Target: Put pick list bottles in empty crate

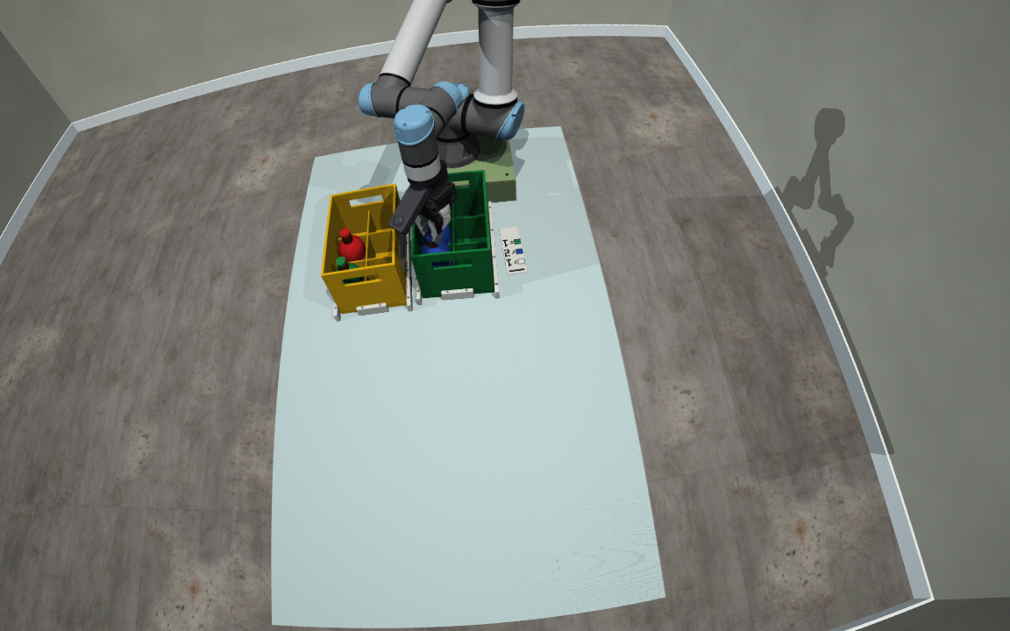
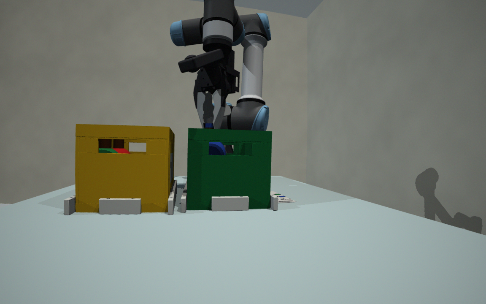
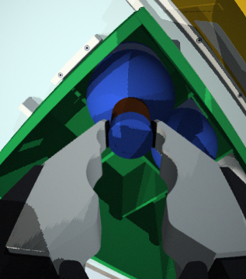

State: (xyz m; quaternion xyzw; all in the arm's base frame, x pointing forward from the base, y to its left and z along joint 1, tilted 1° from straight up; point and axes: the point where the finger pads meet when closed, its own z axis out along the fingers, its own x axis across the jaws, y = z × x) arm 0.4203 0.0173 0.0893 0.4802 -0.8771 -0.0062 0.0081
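My gripper (image 3: 129, 122) is shut on the cap of a blue-label bottle (image 3: 132, 87) and holds it upright, low inside a front-left compartment of the green crate (image 1: 453, 243). The gripper also shows in the exterior view (image 2: 210, 123) just above the crate's rim, with the bottle's blue shoulder (image 2: 217, 148) seen through the handle slot. A second blue bottle (image 3: 192, 132) stands in the compartment beside it. The yellow crate (image 1: 366, 252) holds a red-label bottle (image 1: 350, 246) and a green-label bottle (image 1: 342, 264). The pick list (image 1: 513, 250) lies right of the green crate.
The two crates stand side by side, each against white stops (image 2: 119, 206) on the table. The robot's base (image 1: 493, 168) stands right behind the green crate. The green crate's right-hand compartments (image 1: 471, 227) look empty.
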